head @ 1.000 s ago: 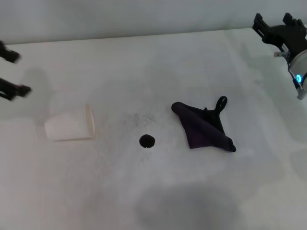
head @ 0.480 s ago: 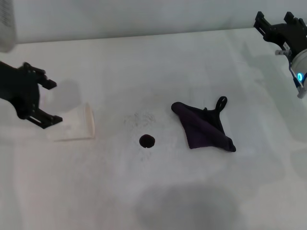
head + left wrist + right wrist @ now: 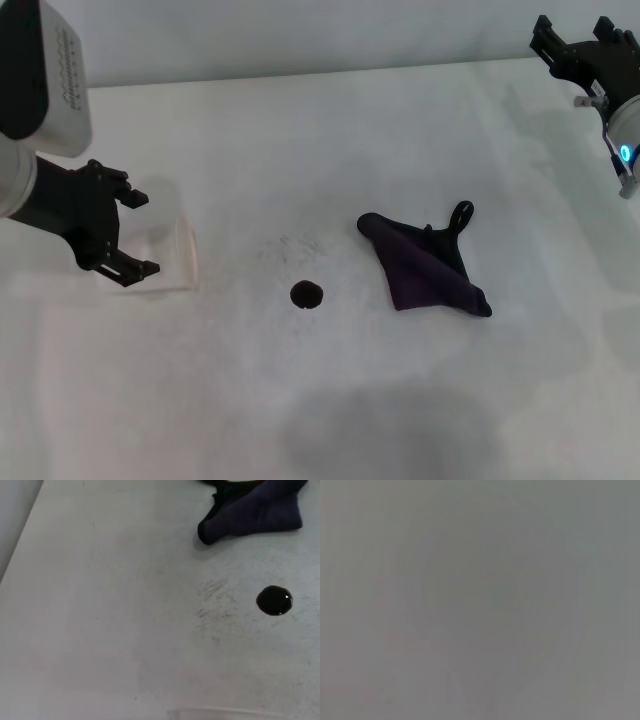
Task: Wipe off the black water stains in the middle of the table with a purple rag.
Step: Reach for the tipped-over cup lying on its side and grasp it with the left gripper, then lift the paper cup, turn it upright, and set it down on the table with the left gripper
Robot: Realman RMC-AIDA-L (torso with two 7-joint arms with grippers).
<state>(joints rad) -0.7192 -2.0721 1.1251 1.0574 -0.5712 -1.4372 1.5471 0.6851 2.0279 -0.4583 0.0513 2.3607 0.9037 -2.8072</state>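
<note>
Head view: we are hovering left pincer (image 3: pixel 132 233), jaws apart, over paper cup (image 3: pixel 178 255); right pincer (image 3: pixel 585 45) parked, apart; approach purple rag (image 3: pixel 425 264) squarely, pinching thick fold.

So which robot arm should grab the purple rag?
Probably the right. The right gripper hangs open on the purple rag's side; the left gripper is open over the paper cup, farther away.

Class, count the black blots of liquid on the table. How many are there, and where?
1. The blot lies mid-table, between the cup on the robot's left and the rag on its right, touching neither. No others show.
</note>
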